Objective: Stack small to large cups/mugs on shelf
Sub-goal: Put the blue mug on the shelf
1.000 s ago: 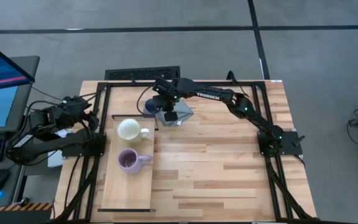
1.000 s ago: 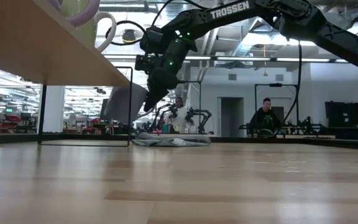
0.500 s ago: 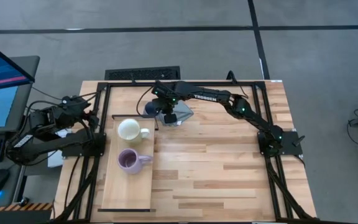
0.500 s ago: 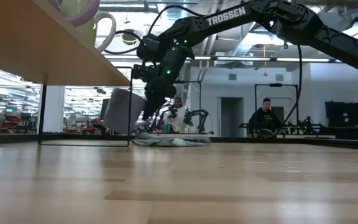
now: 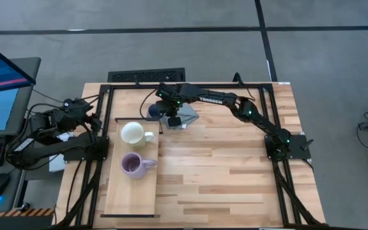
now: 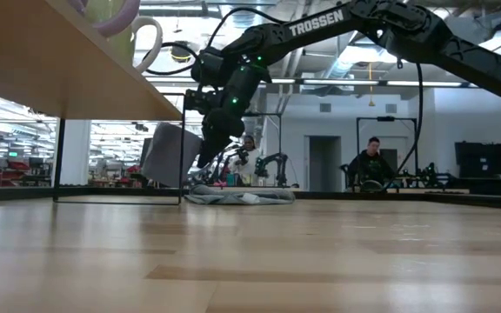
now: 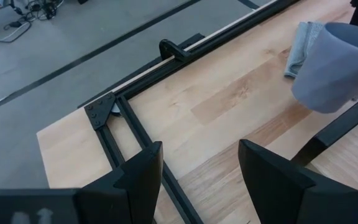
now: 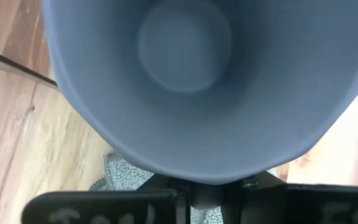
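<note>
cream-white mug and purple mug sit apart on the shelf, unstacked; right claw grips the grey-blue mug at the shelf's far end; left claw waits open at the bench's left edge.

One camera hangs overhead, looking straight down on the whole plank-topped wooden bench. Another sits at bench level, facing the room. The right wrist camera peers closely into the grey-blue handled mug, which the left wrist camera sees from farther off.
</note>
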You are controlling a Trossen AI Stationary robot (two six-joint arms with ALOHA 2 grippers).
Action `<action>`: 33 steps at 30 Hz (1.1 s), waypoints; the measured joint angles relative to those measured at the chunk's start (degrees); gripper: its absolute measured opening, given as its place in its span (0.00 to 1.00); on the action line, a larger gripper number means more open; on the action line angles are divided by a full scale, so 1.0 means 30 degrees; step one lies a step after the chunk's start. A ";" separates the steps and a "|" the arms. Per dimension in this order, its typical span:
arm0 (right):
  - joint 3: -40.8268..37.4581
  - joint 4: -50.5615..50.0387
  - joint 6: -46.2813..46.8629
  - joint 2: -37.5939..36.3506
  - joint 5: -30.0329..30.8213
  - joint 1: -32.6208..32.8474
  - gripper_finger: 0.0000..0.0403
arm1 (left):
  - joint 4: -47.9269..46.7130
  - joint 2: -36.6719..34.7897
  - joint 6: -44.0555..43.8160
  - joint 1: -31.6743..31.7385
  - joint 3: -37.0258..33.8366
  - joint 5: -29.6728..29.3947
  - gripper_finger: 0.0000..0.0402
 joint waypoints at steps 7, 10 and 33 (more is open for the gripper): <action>0.0051 -0.0024 0.0427 0.0329 -0.0018 -0.0160 0.14 | 0.0005 0.0000 0.0000 -0.0002 -0.0002 -0.0007 0.50; -0.0044 -0.0379 0.0452 0.0689 0.0061 -0.0195 0.14 | 0.0007 -0.0002 0.0000 -0.0007 0.0003 -0.0017 0.50; 0.0143 0.0576 0.0223 0.1042 0.0016 -0.0080 0.17 | 0.0007 -0.0001 0.0007 0.0000 0.0004 -0.0044 0.50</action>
